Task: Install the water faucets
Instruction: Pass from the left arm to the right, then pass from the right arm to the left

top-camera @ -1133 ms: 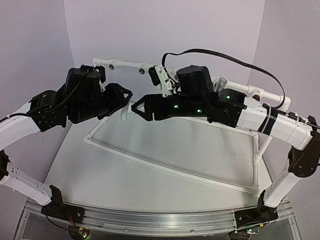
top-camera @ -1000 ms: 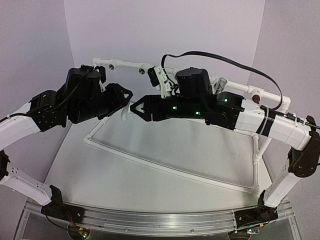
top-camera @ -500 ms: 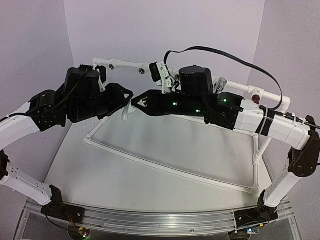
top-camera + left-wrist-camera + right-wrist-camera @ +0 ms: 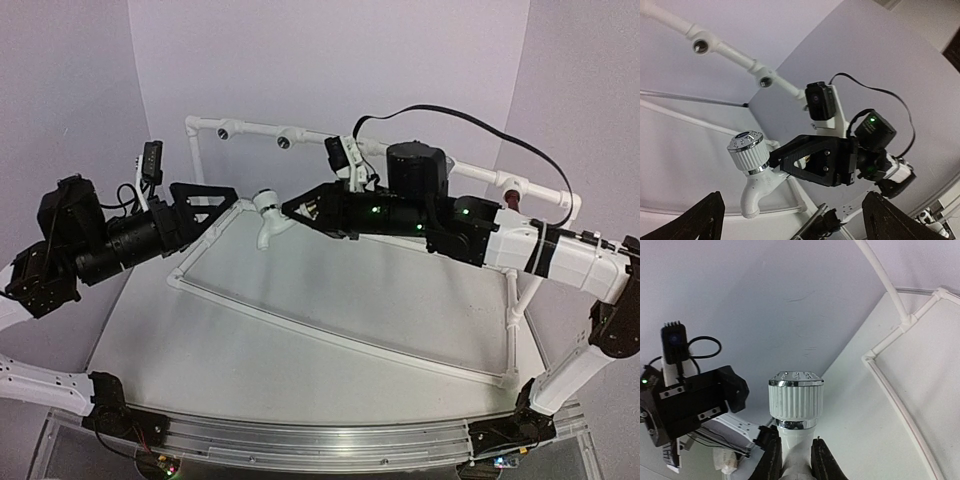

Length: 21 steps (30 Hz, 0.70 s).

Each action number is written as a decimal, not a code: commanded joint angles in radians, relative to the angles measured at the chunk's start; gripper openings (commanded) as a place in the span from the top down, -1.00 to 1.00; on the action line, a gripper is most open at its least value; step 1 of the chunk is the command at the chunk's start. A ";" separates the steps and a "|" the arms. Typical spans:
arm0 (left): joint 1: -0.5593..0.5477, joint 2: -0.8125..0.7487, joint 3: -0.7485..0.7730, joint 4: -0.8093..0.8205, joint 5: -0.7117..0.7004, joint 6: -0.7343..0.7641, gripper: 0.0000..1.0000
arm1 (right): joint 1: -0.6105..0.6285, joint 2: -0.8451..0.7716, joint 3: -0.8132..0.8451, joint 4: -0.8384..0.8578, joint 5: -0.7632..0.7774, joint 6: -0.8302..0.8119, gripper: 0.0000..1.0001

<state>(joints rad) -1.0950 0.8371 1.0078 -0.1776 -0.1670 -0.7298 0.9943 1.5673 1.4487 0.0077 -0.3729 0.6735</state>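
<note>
Our right pincer (image 4: pixel 288 211) is pinching the white faucet (image 4: pixel 267 214) by its body, just beneath the ribbed, chrome-rimmed cap. The cap sits past the fingertips and the spout hangs below them. Our left pincer (image 4: pixel 234 198) stands spread wide, facing the right one. Its tips are near the faucet but apart from it. Beyond both pincers runs the white pipe frame (image 4: pixel 255 128), well behind the held faucet.
</note>
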 commanded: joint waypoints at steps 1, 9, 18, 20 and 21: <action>-0.002 0.022 -0.002 0.173 0.197 0.067 -0.99 | 0.007 -0.097 0.023 0.177 -0.107 0.113 1.00; 0.002 0.143 0.086 0.218 0.349 0.030 -0.70 | 0.007 -0.096 0.037 0.216 -0.163 0.144 1.00; 0.040 0.178 0.102 0.247 0.386 -0.060 -0.11 | 0.006 -0.099 0.021 0.233 -0.193 0.151 1.00; 0.059 0.174 0.097 0.265 0.400 -0.088 -0.17 | 0.007 -0.099 0.020 0.236 -0.211 0.156 1.00; 0.068 0.175 0.097 0.275 0.409 -0.103 -0.22 | 0.007 -0.098 0.021 0.237 -0.220 0.157 1.00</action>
<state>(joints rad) -1.0597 1.0222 1.0642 0.0171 0.1981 -0.7699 0.9977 1.4864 1.4490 0.1656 -0.5414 0.8160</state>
